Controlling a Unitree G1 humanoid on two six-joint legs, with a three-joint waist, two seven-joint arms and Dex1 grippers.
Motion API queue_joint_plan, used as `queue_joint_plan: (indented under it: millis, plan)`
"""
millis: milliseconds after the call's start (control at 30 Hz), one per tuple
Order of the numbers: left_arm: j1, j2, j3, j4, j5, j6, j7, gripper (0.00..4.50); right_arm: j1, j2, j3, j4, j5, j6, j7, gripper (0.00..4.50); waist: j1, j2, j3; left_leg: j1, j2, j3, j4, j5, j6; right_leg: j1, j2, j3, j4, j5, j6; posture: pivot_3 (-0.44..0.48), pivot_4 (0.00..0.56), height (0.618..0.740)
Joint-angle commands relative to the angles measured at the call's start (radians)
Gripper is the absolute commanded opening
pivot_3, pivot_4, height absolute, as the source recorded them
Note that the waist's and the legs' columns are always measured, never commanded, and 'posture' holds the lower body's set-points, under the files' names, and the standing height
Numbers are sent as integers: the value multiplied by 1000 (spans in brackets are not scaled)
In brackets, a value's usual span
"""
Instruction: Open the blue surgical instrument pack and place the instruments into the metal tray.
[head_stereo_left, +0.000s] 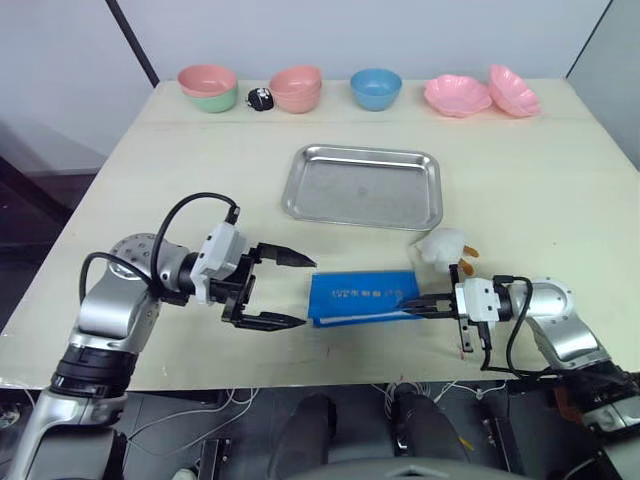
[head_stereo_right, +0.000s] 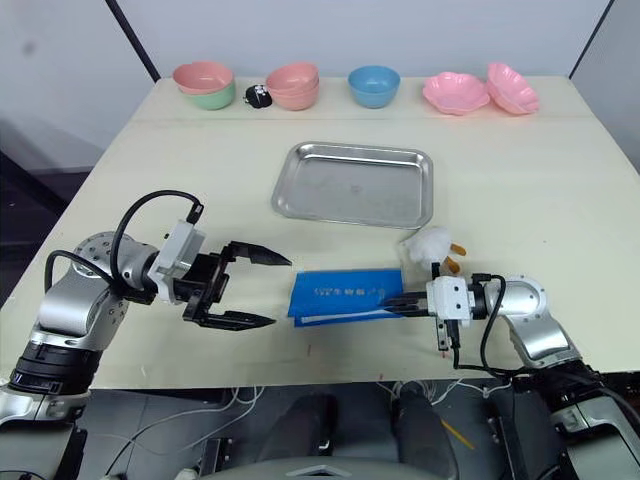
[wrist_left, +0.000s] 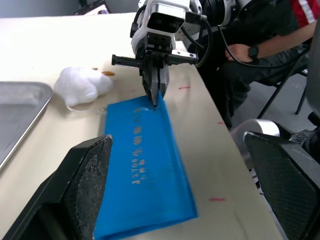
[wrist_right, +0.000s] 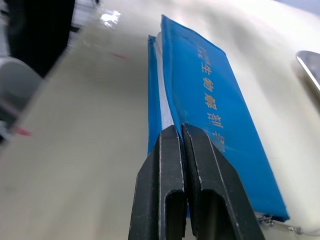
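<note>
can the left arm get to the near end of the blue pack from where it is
Probably yes. The left gripper is open and level with the blue surgical instrument pack, with bare table between them. The right gripper is shut on the pack's far end, away from the left's path.

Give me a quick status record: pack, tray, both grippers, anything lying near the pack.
pack: blue surgical instrument pack held tilted off the table, near front edge, still closed as far as visible
tray: metal tray behind the pack, no instruments in it
right gripper: shut on the pack's right edge
left gripper: open, just left of the pack, not touching it
nearby: white plush toy between pack and tray, by the right gripper
</note>
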Motion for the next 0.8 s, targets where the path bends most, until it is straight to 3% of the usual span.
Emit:
queue_joint_plan:
  millis: [33, 167, 367, 800]
  plan:
    - [9, -1, 19, -53, -33, 17, 7, 4500, 30, -43, -29, -136, 96, 139, 23, 67, 0, 0, 0, 0, 0, 0, 0, 0, 0, 0, 0, 0, 0, 0, 0, 0, 150, 740]
    - [14, 1, 24, -59, -41, 27, 5, 4500, 41, -57, -65, -206, 211, 371, -30, 67, 1, 0, 0, -1, 0, -1, 0, 0, 0, 0, 0, 0, 0, 0, 0, 0, 150, 740]
    - [6, -8, 21, -31, -35, 6, -3, 4500, -56, -31, -104, -139, 276, 565, -51, 67, 1, 0, 0, 0, 0, 0, 1, 0, 0, 0, 0, -1, 0, 0, 0, 0, 150, 740]
    - [-101, -159, -15, 232, 67, -131, 29, 4500, -191, 36, -121, 36, 248, 641, 12, 67, 1, -1, 0, -2, 0, 1, 1, 0, 0, 0, 0, -2, -1, 0, 0, 0, 150, 740]
